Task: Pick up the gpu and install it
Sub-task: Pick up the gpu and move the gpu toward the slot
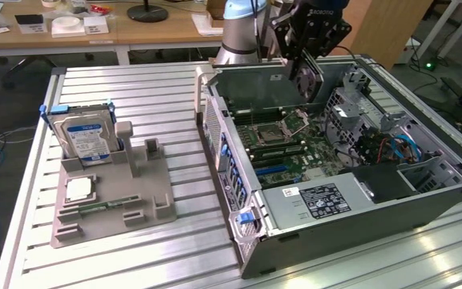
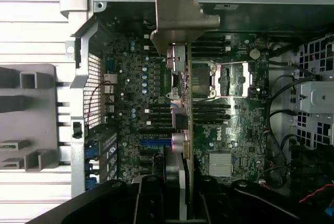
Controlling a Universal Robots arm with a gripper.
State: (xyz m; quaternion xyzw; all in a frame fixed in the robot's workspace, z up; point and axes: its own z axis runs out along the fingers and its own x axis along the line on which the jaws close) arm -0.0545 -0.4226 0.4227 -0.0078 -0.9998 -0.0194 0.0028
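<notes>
The gpu (image 1: 311, 84) is pinched between the two black fingers of the gripper (image 1: 305, 60). It is held on edge above the open computer case (image 1: 360, 223), over the case's 12 o'clock end in the exterior view. The card is suspended over the motherboard (image 1: 295, 150) and is not seated in any slot.

In the wrist view the card is seen edge-on. Its silver end bracket (image 2: 180, 15) is at the end farthest from the fingers (image 2: 151, 198), and the brownish board edge runs back between them. The CPU socket (image 2: 229, 80) is seen just beside the line of the card, on the motherboard below it.

The case is laid on its side on the slatted metal desk (image 1: 135, 84) with its side panel off. The power supply (image 1: 319, 201), marked with a white and black label, is located at the case's 6 o'clock end.

A grey fixture (image 1: 147, 205) is placed on the desk at 9 o'clock from the case, apart from it. A hard drive (image 1: 86, 135) with a blue-white label is stood upright in the fixture's 12 o'clock end. A square processor (image 1: 80, 189) is laid flat at 6 o'clock from the drive.
</notes>
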